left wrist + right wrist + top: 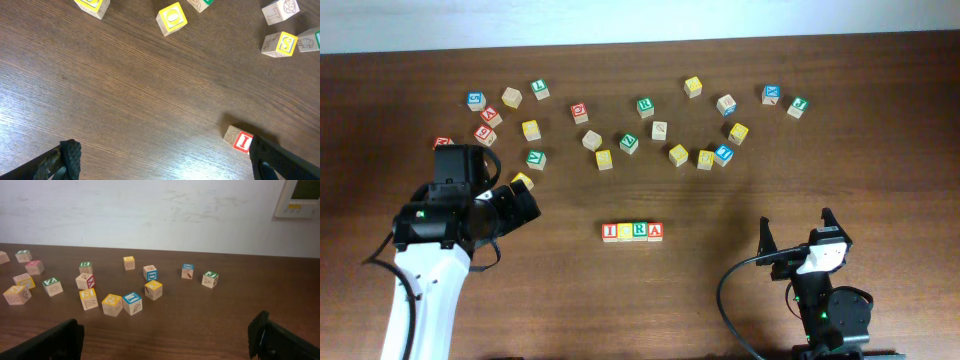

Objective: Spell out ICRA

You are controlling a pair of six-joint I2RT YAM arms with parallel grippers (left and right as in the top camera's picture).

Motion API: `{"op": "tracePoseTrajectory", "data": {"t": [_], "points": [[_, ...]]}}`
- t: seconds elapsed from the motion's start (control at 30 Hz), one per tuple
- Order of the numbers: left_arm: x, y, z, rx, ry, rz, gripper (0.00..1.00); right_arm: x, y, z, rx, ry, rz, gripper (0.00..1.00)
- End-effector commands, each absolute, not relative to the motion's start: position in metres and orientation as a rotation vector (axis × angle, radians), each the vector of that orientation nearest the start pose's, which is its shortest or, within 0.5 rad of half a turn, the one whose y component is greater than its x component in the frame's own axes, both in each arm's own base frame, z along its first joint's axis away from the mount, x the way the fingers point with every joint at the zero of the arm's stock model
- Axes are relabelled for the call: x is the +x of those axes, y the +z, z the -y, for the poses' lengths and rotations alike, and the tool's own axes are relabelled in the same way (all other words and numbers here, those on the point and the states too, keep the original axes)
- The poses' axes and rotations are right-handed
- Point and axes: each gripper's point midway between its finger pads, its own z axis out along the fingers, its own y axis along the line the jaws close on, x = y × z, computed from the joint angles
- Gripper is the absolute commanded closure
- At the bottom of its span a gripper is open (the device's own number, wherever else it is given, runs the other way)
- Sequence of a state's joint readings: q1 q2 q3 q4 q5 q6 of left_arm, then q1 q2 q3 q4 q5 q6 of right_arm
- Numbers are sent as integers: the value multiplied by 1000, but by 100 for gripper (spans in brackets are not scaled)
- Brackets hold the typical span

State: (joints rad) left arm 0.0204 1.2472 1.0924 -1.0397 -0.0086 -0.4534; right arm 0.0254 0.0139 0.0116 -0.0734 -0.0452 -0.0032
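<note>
Four letter blocks stand side by side in a row (pixel 633 232) at the table's middle front: a red I (pixel 609 232), C (pixel 624 232), R (pixel 639 232) and a red A (pixel 655 232). My left gripper (pixel 525 200) is open to the left of the row, apart from it and empty. In the left wrist view (pixel 162 160) the red I block (pixel 241 141) sits just inside the right finger (pixel 272 160), which partly hides it. My right gripper (pixel 797 232) stands open and empty at the front right, and in its wrist view (pixel 167 337) only bare table lies between the fingers.
Several loose letter blocks lie scattered across the back of the table (pixel 650 125). A yellow block (pixel 523 181) sits right by my left gripper. In the left wrist view a yellow O block (pixel 172 18) lies ahead. A white wall device (pixel 300 197) hangs at the upper right.
</note>
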Motion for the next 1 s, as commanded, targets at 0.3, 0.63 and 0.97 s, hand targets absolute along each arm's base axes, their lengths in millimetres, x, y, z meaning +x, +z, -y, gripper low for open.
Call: {"op": "tracePoseTrajectory", "data": {"t": [0.3, 0.63, 0.97], "points": [[288, 188, 14, -98, -182, -2503, 1, 246, 157, -14, -61, 52, -1644, 2], [229, 209, 18, -13, -167, -2213, 1, 246, 157, -14, -61, 52, -1644, 2], [211, 212, 21, 104, -127, -2147, 1, 246, 157, -14, -61, 52, -1644, 2]]}}
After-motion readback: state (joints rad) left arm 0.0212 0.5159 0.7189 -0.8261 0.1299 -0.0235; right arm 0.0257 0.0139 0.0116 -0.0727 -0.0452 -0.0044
